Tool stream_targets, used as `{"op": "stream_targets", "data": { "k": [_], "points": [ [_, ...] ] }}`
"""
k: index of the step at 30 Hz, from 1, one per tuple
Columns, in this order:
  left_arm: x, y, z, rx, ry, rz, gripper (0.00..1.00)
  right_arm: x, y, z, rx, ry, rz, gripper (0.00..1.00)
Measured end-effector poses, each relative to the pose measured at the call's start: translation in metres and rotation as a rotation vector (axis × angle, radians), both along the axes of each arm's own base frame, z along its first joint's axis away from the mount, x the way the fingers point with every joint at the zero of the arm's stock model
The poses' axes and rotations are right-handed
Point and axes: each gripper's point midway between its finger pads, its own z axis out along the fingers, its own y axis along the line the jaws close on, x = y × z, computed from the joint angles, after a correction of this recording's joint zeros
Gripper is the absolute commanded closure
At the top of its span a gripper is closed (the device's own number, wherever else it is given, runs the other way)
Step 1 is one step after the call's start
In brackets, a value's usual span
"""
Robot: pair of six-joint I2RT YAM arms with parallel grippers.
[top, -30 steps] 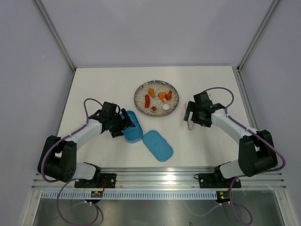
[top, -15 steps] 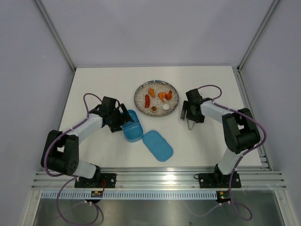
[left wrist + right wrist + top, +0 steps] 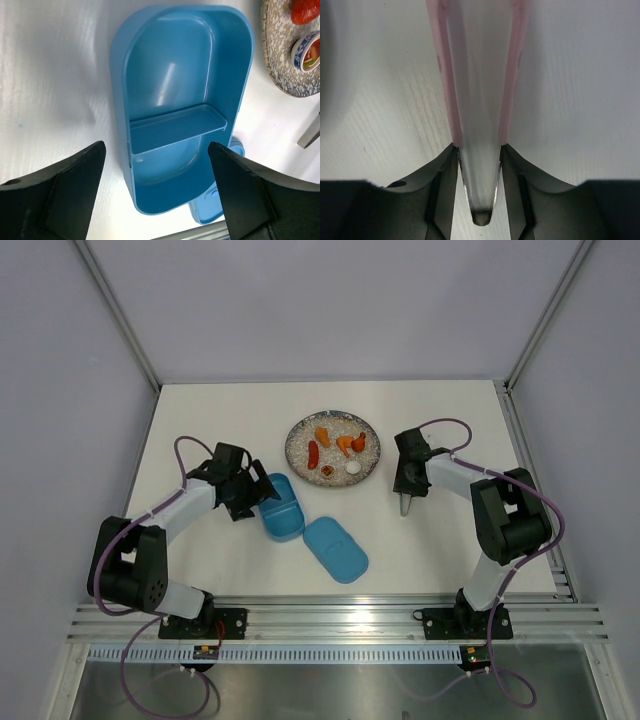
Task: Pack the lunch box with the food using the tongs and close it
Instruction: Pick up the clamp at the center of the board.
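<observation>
The blue lunch box (image 3: 283,508) lies open on the table, its divider showing and both compartments bare (image 3: 120,90). Its flat lid (image 3: 335,549) rests beside it, toward the near edge. My left gripper (image 3: 257,496) hovers open over the box's near end (image 3: 156,145), one finger on each side. The food sits on the speckled plate (image 3: 292,452): orange chunks (image 3: 345,443), a red sausage (image 3: 313,453) and a white ball (image 3: 353,468). Right of the plate lie the pale pink tongs (image 3: 404,504). My right gripper (image 3: 405,480) is shut on them (image 3: 478,147), fingers pressing both slim arms (image 3: 444,75).
A tiny patterned cup (image 3: 327,472) with a dark-red bit stands on the plate's near side. The plate's edge (image 3: 287,80) lies just right of the box in the left wrist view. Enclosure walls ring the table, with a metal rail (image 3: 340,625) at the near edge.
The right gripper's fingers have closed onto the tongs, and that arm's elbow has swung in toward the table. The left gripper has crept slightly along the box and stayed open.
</observation>
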Motion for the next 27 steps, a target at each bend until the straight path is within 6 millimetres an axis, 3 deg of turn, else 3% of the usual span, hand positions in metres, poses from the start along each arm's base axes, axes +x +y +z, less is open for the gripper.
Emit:
{"op": "stream_targets", "data": {
  "k": [2,7,15,22,23,27],
  "points": [
    [0.002,0.005,0.003,0.013,-0.002,0.01,0.11,0.0,0.0,0.0,0.001,0.001,0.006,0.55],
    [0.006,0.021,0.016,0.044,-0.045,0.037,0.1,-0.001,0.0,0.0,-0.005,0.004,0.022,0.31],
    [0.01,0.033,0.027,0.061,-0.078,0.059,0.1,0.0,0.003,0.0,0.009,0.0,0.034,0.31],
    [0.008,0.037,0.026,0.064,-0.067,0.069,0.1,0.004,0.005,0.0,0.027,-0.029,0.021,0.7],
    [0.008,0.037,0.026,0.065,-0.066,0.069,0.1,0.004,0.006,0.0,0.028,-0.03,0.019,0.8],
    [0.007,0.038,0.025,0.065,-0.062,0.07,0.1,-0.003,0.006,0.003,0.031,0.013,0.035,0.89]
  ]
}}
